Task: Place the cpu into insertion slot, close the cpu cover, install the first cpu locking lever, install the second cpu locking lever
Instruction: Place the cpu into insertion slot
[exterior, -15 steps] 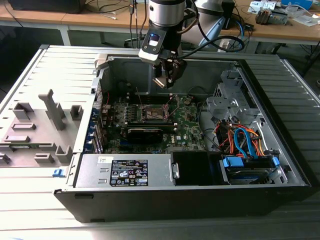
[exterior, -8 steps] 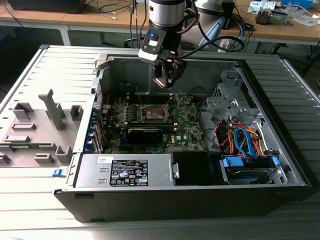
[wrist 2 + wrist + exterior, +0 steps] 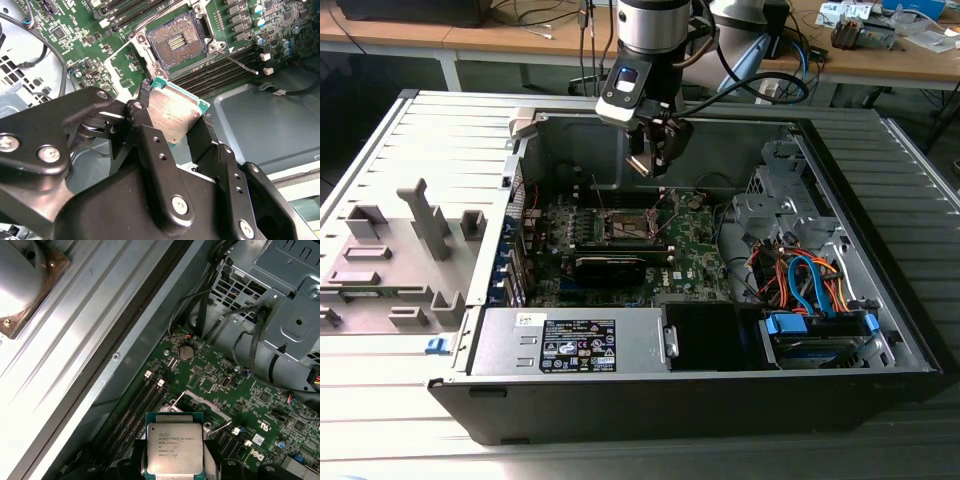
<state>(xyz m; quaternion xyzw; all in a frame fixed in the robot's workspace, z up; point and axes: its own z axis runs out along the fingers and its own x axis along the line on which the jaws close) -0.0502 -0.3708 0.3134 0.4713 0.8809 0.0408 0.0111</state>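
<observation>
Over the motherboard (image 3: 698,250) | hand (image 3: 174,114) clamps cpu (image 3: 175,447), its face printed | insertion slot (image 3: 175,42) uncovered

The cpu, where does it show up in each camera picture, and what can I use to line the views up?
Exterior view: between the jaws of the gripper, too small to make out.
Second wrist view: the cpu, tilted, clamped between the jaws, silver face with green edge.
First wrist view: the cpu between the jaws, printed face showing.
Shared landmark: the green motherboard.
</observation>
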